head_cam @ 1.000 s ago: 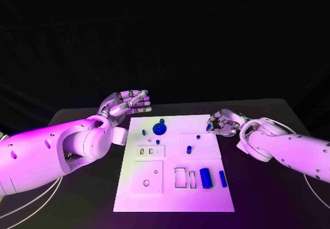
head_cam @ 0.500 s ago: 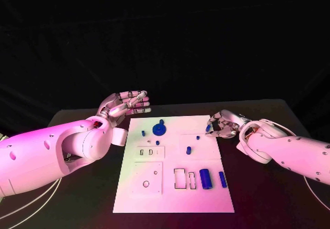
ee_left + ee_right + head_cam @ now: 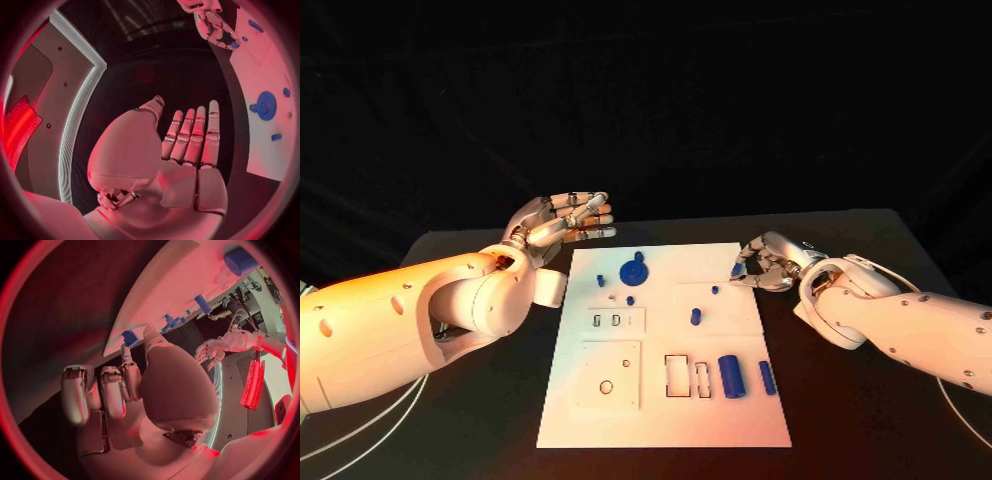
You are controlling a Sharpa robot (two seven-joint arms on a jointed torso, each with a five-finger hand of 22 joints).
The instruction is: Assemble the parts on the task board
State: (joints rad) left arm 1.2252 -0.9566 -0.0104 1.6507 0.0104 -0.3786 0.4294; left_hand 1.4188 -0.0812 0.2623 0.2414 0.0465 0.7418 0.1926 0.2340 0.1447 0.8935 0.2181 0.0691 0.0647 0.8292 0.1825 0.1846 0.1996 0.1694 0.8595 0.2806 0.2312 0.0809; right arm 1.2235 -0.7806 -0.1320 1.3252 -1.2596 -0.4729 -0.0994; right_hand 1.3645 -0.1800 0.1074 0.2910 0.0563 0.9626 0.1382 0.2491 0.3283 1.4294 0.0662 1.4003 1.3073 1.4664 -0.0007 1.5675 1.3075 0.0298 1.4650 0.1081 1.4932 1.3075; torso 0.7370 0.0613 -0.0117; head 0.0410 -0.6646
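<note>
The black counter (image 3: 877,400) carries the white task board (image 3: 675,400) in its middle, with both arms coming in from the sides. The left hand (image 3: 563,222) hovers off the board's far left corner, palm up, fingers released and extended, holding nothing; the left wrist view shows its fingers (image 3: 200,135) straight and side by side. The right hand (image 3: 764,264) sits at the board's right edge near the far end, fingers drawn together around a small blue part (image 3: 737,268). It appears to pinch that part, though the right wrist view, where the blue piece (image 3: 131,337) sits just at the fingertips, does not settle whether the grasp is firm.

On the board, largest to smallest: a blue gear (image 3: 635,269) at the far end, a thick blue cylinder (image 3: 728,372) and a slimmer blue bar (image 3: 767,376) near the front right, beside two empty rectangular slots (image 3: 678,372). A short peg (image 3: 695,316) stands mid-board, with smaller pegs (image 3: 630,299) near it. The square plate (image 3: 612,372) at the front left has an open round hole.

The main risk, as I judge it, is the small part slipping or tilting in a shallow fingertip pinch as it is lifted, since it is tiny against the fingers. It could then drop off the board's edge onto the counter. A second risk is the hand brushing nearby pegs.
</note>
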